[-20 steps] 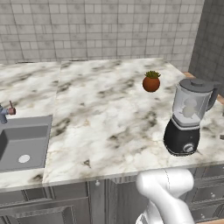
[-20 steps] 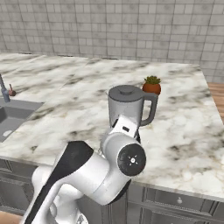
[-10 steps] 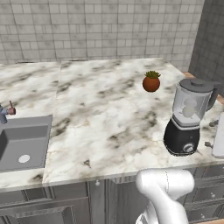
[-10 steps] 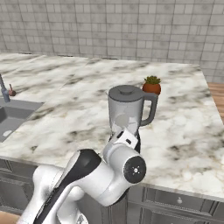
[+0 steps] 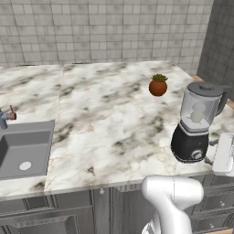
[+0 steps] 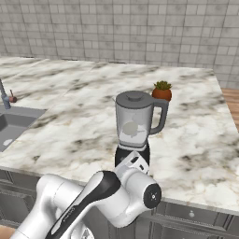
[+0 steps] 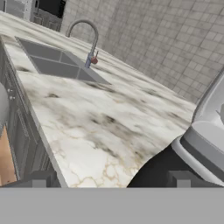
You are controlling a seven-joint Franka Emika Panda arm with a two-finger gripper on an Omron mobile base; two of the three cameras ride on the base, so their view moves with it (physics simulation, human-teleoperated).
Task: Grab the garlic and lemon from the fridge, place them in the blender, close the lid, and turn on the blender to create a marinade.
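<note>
The counter [image 5: 105,119] is white marble veined in grey and brown, backed by a pale grey tiled wall [image 5: 100,32]. The blender [image 6: 135,128] has a glossy black base, a clear greyish jar and a dark grey lid [image 6: 134,98]. Behind it a green plant sits in a red-brown pot [image 5: 158,87], and the sink [image 5: 20,148] is grey.

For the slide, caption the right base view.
Lidded blender with pale contents stands on the marble counter, potted plant behind, sink at left.
</note>
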